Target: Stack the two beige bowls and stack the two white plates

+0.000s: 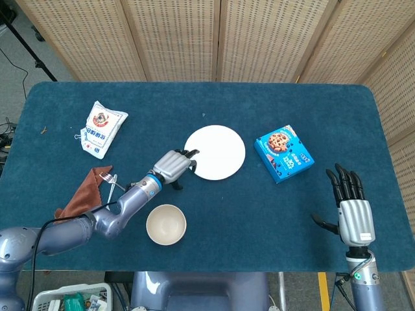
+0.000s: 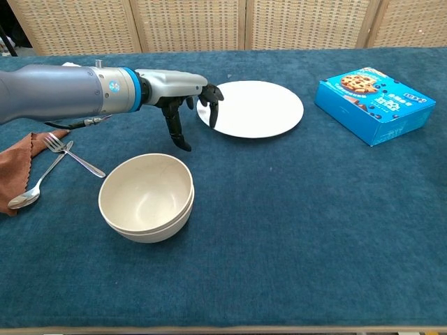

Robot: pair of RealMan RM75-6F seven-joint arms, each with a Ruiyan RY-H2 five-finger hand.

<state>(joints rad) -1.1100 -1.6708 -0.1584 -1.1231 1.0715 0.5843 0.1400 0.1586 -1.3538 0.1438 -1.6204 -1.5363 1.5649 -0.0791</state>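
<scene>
- Beige bowls (image 2: 146, 197): nested, nothing inside, near tabletop (image 2: 293, 230) front.
- White plates (image 2: 254, 108): centre.
- Left hand (image 2: 183, 94): fingers spread downward over the plates' left rim.
- Right hand (image 1: 350, 210): spread, holding nothing.

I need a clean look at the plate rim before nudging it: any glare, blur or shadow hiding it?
Head view: sharp, evenly lit, white plates bright but rim readable. Chest view: left hand crisp, its fingers covering the near-left rim; soft shadow under the beige bowls and the plates' near rim.
</scene>
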